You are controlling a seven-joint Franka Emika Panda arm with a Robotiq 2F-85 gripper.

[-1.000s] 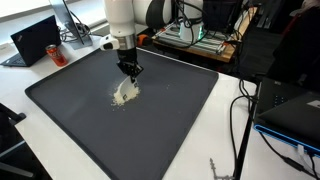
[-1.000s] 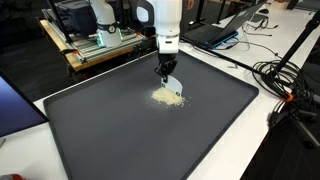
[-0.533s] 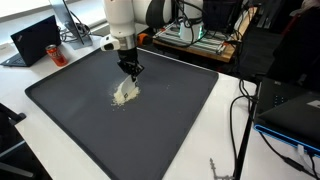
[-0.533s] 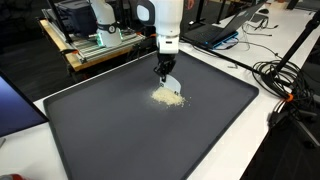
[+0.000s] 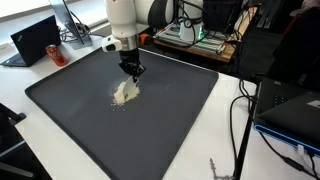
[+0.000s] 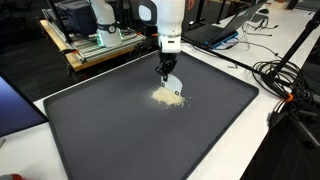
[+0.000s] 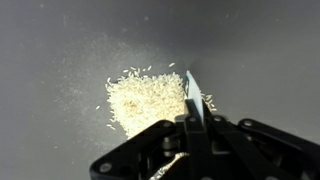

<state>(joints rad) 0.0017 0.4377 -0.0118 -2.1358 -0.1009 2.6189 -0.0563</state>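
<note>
Gripper point(image 7: 192, 120) clenched on one thin blade point(image 7: 193, 95); one rice pile point(image 7: 145, 102), one mat point(image 7: 260, 50).

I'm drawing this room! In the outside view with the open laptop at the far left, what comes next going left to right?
Open laptop → red can → pile of rice → black cable. The gripper hangs right over the rice, so it has no clear place in the row.
</note>
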